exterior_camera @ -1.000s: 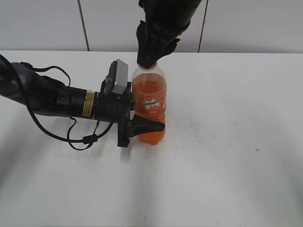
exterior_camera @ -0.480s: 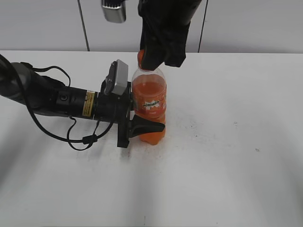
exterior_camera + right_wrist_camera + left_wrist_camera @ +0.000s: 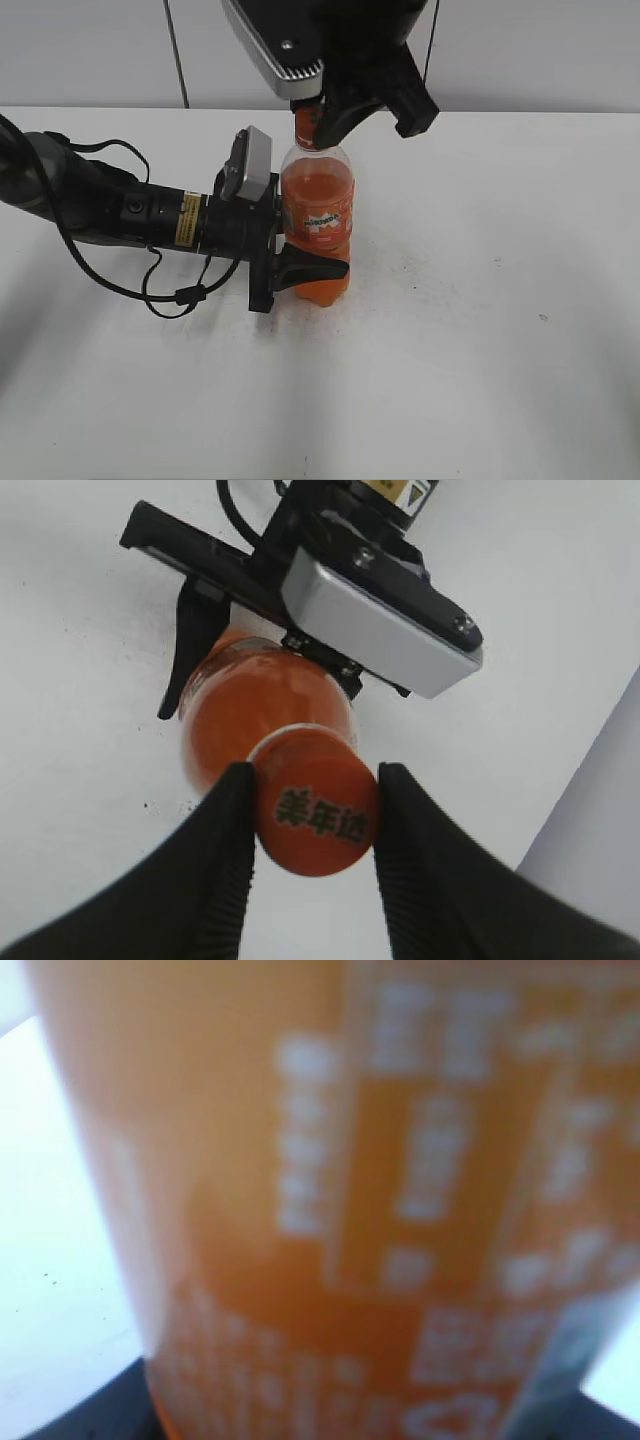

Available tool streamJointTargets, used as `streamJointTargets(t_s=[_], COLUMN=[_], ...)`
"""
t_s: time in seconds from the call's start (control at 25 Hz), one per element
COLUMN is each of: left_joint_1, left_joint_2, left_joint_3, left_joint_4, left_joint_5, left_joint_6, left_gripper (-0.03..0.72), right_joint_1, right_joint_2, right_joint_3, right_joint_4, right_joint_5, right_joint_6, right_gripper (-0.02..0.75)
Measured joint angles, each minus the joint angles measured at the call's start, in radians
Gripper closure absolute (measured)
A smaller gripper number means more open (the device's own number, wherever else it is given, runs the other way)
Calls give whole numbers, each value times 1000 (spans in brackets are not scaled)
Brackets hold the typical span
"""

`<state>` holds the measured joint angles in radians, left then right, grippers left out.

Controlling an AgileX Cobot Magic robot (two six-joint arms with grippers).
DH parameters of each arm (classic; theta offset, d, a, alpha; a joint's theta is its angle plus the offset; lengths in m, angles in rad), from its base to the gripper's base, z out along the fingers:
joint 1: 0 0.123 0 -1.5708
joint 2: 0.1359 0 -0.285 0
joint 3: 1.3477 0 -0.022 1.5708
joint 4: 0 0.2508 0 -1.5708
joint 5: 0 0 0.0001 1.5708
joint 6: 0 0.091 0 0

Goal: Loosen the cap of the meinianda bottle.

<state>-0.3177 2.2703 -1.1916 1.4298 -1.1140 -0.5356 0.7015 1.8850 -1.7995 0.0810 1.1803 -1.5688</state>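
Observation:
The meinianda bottle (image 3: 317, 225) stands upright on the white table, full of orange liquid, with an orange label. My left gripper (image 3: 305, 272) comes in level from the left and is shut on the bottle's lower body; the left wrist view is filled by the blurred orange label (image 3: 400, 1210). My right gripper (image 3: 318, 122) hangs from above and is shut on the orange cap (image 3: 304, 124). In the right wrist view the two black fingers press both sides of the cap (image 3: 318, 816), which shows dark print on top, with the bottle (image 3: 255, 705) below it.
The white table (image 3: 480, 330) spreads around the bottle. A grey wall with panel seams runs behind. The left arm's black cables (image 3: 160, 290) lie on the table at left. The left wrist's silver camera housing (image 3: 375, 625) sits close to the bottle's shoulder.
The right wrist has rotated about the cap; its silver camera housing has swung round toward the front. The bottle's label has shifted slightly. The left arm has not moved.

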Motion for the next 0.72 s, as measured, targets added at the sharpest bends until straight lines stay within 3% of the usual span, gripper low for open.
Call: streamJointTargets(t_s=[0.32, 0.72], left_joint_1=[0, -4], left_joint_2=[0, -2], left_joint_3=[0, 0], left_joint_4=[-2, -4], left_joint_5=[1, 2], left_joint_6=[0, 5], left_gripper=[304, 304], right_joint_1=[0, 0], right_joint_2=[0, -20], right_joint_3=[0, 6], right_joint_4=[-2, -9], right_joint_5=[0, 12], right_joint_6=[-155, -190], right_gripper=[464, 464])
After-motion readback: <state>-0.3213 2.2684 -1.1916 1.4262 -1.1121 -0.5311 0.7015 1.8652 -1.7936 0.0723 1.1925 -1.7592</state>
